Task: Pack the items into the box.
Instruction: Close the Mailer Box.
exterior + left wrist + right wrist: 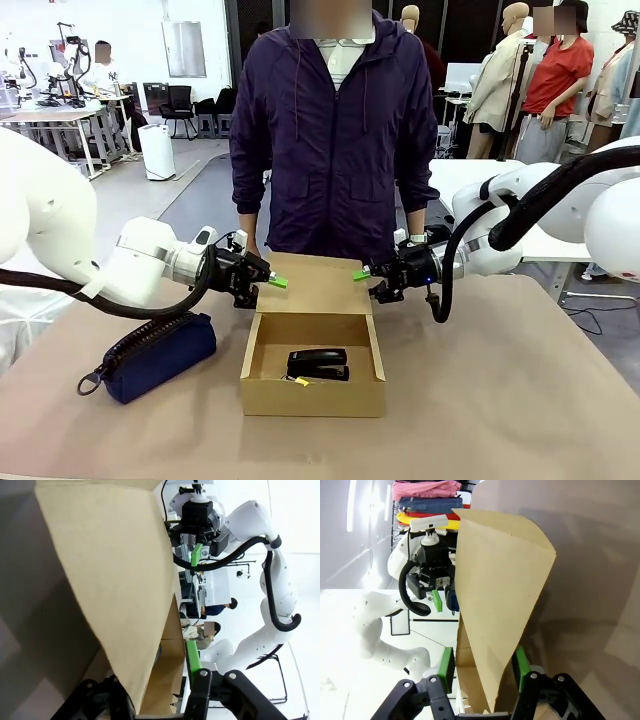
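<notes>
Box (312, 395) plain tan cardboard, no print; stapler (318, 364) inside it black, yellow tool (301, 381) at its 7 o'clock. Pouch (160, 355) at box's 9 o'clock navy. Left gripper (270, 282) & right gripper (362, 273) black w/ green pads; robot arms (40, 220) white. Table (500, 400) cover dull beige-brown. Person's jacket (330, 150) dark purple

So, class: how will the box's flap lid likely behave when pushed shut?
The flap lid looks thin and flat, so probably light yet stiff. It should swing on its hinge crease rather than drag the box, which the stapler weighs down. Pinched, it may crease.
</notes>
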Available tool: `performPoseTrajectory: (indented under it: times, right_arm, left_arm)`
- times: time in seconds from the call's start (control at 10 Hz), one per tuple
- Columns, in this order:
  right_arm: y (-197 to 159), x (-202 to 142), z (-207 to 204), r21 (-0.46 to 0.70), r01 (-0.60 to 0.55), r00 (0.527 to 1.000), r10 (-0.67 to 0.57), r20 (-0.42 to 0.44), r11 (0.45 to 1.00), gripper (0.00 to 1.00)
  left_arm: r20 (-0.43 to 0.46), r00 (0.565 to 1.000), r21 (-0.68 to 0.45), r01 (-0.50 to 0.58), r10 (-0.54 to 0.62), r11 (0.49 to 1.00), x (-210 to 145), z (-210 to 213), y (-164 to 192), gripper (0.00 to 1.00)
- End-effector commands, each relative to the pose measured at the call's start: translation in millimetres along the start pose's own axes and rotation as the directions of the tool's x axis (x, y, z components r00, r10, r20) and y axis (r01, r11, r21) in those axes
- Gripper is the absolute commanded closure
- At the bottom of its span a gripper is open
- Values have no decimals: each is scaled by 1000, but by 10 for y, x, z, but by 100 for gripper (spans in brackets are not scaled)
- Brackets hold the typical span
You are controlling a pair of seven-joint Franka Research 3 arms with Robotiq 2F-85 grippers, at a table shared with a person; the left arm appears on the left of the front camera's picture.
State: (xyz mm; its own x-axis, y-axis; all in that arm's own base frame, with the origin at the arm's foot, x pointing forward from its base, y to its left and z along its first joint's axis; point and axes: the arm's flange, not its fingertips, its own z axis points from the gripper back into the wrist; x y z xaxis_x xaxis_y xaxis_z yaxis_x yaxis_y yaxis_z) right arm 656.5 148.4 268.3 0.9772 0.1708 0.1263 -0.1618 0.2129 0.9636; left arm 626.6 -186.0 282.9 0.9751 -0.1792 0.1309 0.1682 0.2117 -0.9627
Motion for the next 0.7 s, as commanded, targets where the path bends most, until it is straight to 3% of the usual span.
performPoseTrajectory:
  times: [0.0, 0.2, 0.6]
  right_arm:
    - [194, -150, -40, -9, -70, 998, 70, -11, 998, 38]
    - [394, -351, -16, -53, -148, 989, 149, 19, 988, 38]
    - [547, -630, 49, -85, -250, 964, 257, 75, 964, 38]
  left_arm:
    - [-23, 998, -35, 54, -55, 998, -14, 22, -57, 49]
    - [-1, 988, -59, 152, -152, 987, -178, 80, -215, 49]
    - [140, 928, -43, 353, -345, 934, -534, 75, -353, 49]
